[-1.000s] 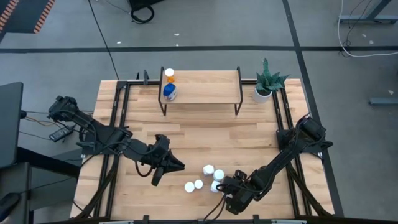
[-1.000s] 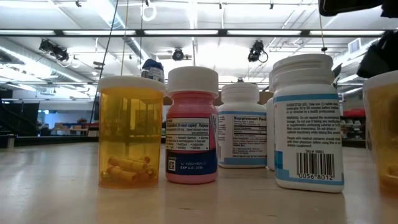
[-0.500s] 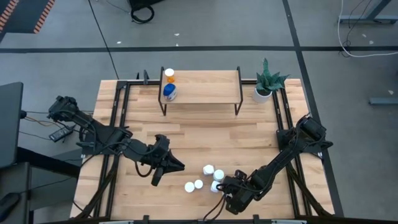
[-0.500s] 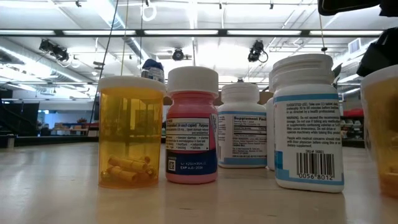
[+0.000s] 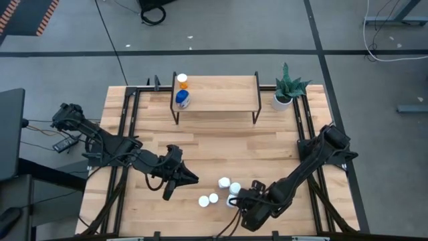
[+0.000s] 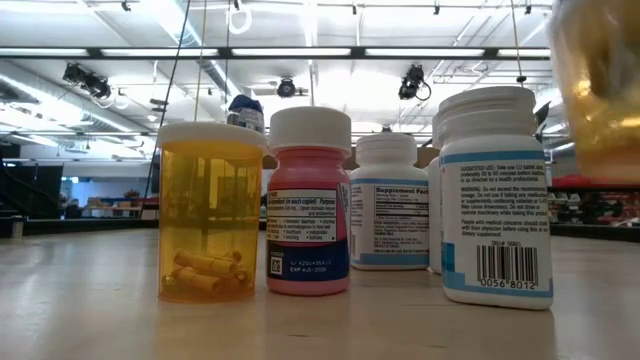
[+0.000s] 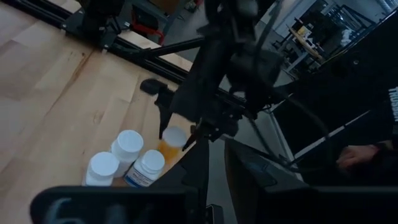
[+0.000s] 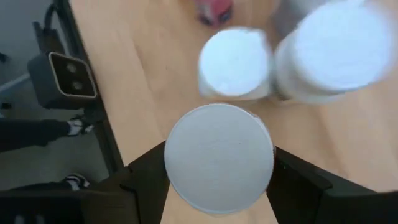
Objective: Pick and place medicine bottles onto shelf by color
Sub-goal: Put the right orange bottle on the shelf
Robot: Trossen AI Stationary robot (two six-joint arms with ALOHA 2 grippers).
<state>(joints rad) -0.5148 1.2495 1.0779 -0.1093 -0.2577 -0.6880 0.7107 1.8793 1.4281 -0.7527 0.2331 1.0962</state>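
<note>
— Medicine bottles (image 6: 308, 200), how many at the near edge?

— Five standing on the pale wood-strip tabletop (image 5: 221, 147), as best I count: one orange (image 6: 210, 210), one pink, and three white, one of them half hidden behind the big one (image 6: 495, 195). A sixth, an orange bottle (image 6: 600, 90), hangs clear of the table.

— Held by what?

— By the right gripper (image 5: 239, 199). Its fingers (image 8: 292, 180) are clamped either side of the bottle's white cap (image 8: 217, 165).

— And the other arm?

— The left gripper (image 5: 177, 179) hovers beside the cluster, holding nothing I can see.

— Farther back?

— The shelf (image 5: 224, 94) carries two bottles at its left end: one orange with a white cap (image 5: 182, 80) and one blue (image 5: 182, 99). There's one potted plant (image 5: 287, 90) at the far right corner. The floor is grey concrete, with strip lights overhead.
</note>
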